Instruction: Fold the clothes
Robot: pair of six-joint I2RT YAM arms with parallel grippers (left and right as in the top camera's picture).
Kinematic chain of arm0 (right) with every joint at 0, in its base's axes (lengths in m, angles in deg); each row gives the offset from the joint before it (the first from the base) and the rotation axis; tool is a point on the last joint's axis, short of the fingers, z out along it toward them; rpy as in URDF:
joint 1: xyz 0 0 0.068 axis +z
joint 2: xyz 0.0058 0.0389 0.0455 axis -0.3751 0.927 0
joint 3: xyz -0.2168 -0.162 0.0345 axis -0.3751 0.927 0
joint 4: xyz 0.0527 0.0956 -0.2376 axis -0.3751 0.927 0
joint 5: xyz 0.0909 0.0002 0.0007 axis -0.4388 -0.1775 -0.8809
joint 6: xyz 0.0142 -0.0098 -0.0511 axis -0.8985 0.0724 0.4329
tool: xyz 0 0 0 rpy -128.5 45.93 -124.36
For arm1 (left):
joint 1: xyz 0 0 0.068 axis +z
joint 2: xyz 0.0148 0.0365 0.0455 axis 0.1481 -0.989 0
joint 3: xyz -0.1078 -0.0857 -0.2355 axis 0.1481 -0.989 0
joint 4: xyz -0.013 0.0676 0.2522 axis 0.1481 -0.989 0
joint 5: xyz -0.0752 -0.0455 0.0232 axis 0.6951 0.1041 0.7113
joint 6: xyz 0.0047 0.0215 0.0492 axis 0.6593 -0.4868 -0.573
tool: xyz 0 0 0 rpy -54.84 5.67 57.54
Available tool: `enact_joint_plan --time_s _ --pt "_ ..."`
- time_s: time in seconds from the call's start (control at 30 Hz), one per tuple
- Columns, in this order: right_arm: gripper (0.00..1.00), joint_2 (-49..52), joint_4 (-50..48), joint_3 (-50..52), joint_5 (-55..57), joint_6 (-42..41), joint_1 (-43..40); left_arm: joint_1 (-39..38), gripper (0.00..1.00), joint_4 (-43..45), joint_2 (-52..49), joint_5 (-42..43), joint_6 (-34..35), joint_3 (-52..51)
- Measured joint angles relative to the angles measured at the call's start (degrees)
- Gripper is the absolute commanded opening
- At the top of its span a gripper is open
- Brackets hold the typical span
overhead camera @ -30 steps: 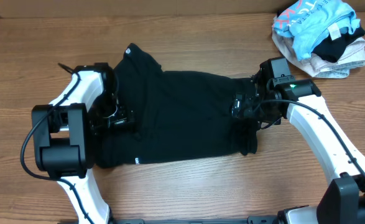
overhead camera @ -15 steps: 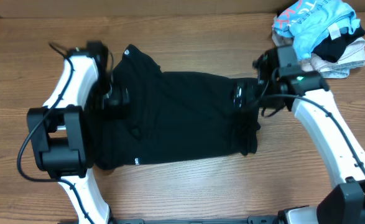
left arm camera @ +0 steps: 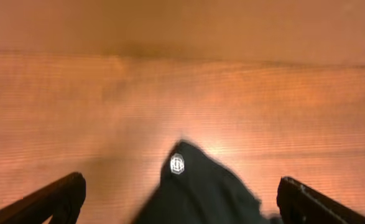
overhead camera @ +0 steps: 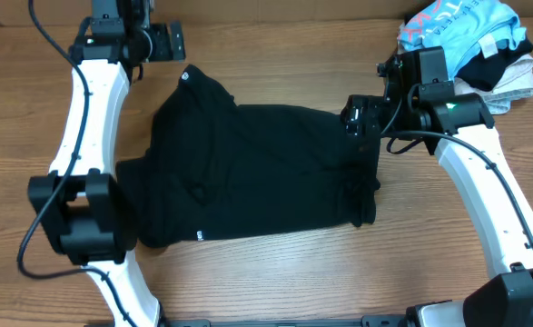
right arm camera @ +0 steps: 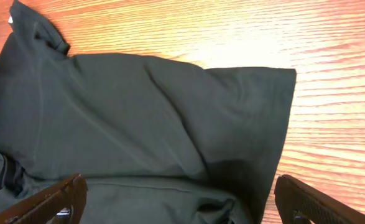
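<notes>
A black garment (overhead camera: pixel 257 173) lies partly folded on the wooden table, with a small white logo (overhead camera: pixel 189 76) at its top left corner. My left gripper (overhead camera: pixel 168 41) is open and empty, raised beyond that corner; the left wrist view shows the logo (left arm camera: pixel 177 164) and dark cloth (left arm camera: pixel 201 199) between its fingers (left arm camera: pixel 179 199). My right gripper (overhead camera: pixel 355 116) is open and empty above the garment's right edge; the right wrist view shows the black cloth (right arm camera: pixel 138 124) below its fingers (right arm camera: pixel 179 199).
A pile of other clothes (overhead camera: pixel 466 45), light blue, black and white, lies at the back right corner. Bare wooden tabletop (overhead camera: pixel 275 272) surrounds the garment.
Both grippers have let go of the garment and lifted. The left arm swung from the garment's left edge up to the far side; the right gripper rose and moved slightly back.
</notes>
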Motion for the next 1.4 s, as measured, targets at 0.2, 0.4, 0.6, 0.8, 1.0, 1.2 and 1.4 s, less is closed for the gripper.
enact_joint_plan --time_s 0.2,0.4,0.6,0.8,1.0,1.2,1.4 --pt "0.98 0.0 1.73 0.0 0.26 -0.02 0.0 -0.24 0.99 6.97 -9.38 1.01 -2.08 0.15" --pt "0.96 0.0 2.54 0.0 0.26 0.0 0.0 -1.64 0.98 10.21 -16.52 1.4 -3.15 0.15" --pt "0.95 0.0 2.56 0.0 0.28 0.02 0.0 -3.45 0.81 12.48 -17.86 1.66 -3.74 0.15" --pt "0.95 0.0 2.54 0.0 0.26 0.0 0.0 -4.63 0.68 11.34 -18.73 1.7 -4.39 0.15" --pt "0.95 0.0 2.54 0.0 0.26 0.02 0.0 -4.9 0.7 10.99 -21.2 -0.37 -4.15 0.15" --pt "0.95 0.0 2.54 0.0 0.28 0.0 0.0 -4.9 0.68 12.66 -21.38 -2.4 -4.11 0.15" --pt "0.95 0.0 2.54 0.0 0.28 0.04 0.0 -4.9 0.63 13.25 -21.38 -3.04 -3.48 0.15"
